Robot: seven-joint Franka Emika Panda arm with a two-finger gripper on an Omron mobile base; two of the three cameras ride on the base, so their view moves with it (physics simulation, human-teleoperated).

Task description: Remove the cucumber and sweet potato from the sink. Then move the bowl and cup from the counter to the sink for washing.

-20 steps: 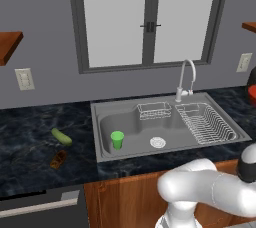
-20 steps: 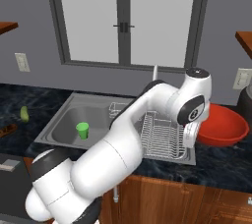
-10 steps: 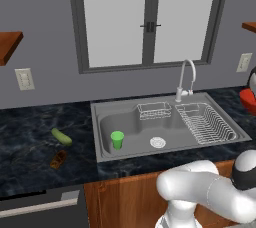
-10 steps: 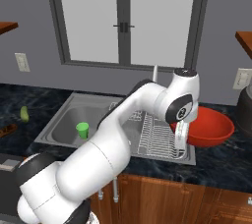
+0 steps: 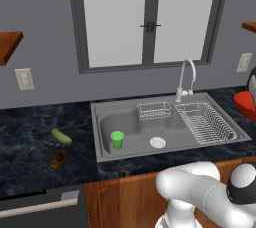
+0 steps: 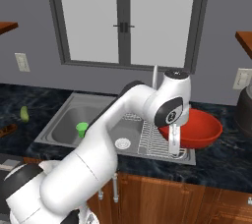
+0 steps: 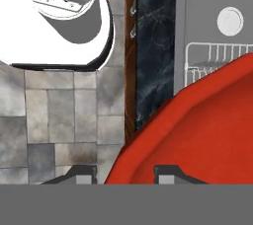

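Note:
My gripper (image 6: pixel 173 150) is shut on the near rim of the red bowl (image 6: pixel 195 128), which hangs tilted over the right end of the sink's dish rack (image 6: pixel 149 134). In the hand view the bowl (image 7: pixel 197 130) has its rim between my fingertips (image 7: pixel 167 172). The green cup (image 5: pixel 117 139) stands upright in the sink (image 5: pixel 131 122), left of the white drain (image 5: pixel 157 142). On the counter left of the sink lie the light-green cucumber (image 5: pixel 61 136) and, nearer the front edge, the brown sweet potato (image 5: pixel 58 159).
The curved faucet (image 5: pixel 185 79) rises behind the basin, with a wire basket (image 5: pixel 154 110) beside it. A dark appliance (image 6: pixel 244 107) stands on the counter at the far right. Wall shelves (image 5: pixel 7 45) hang on both sides of the window.
The arm has carried the red bowl leftward from the right counter to above the dish rack's right end. Cup, cucumber and sweet potato have not moved.

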